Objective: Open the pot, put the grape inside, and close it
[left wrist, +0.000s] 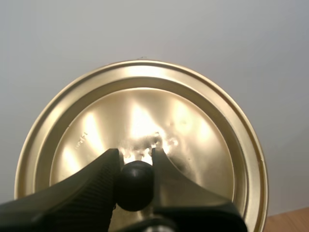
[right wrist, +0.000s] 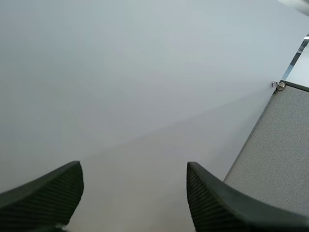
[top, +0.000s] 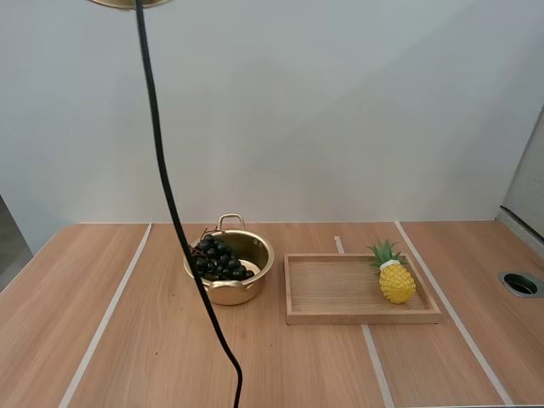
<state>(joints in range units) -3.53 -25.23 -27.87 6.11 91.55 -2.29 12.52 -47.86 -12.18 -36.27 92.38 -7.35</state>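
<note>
The pot [top: 240, 270] stands open left of the tray [top: 340, 316], with the grapes [top: 218, 257] inside. The left gripper [left wrist: 135, 157] pinches the lid [left wrist: 145, 111] by its knob [left wrist: 135, 186], high up. The right gripper [right wrist: 133, 188] gapes empty. Next, likely: lower the lid squarely onto the rim.

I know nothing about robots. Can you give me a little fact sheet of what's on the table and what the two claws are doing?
pot: gold, on the table, uncovered
grapes: dark bunch inside the pot
lid: off the pot, held by its black knob
left gripper: shut on the lid's knob
right gripper: open, holding nothing
wooden tray: beside the pot, toy pineapple on it
</note>
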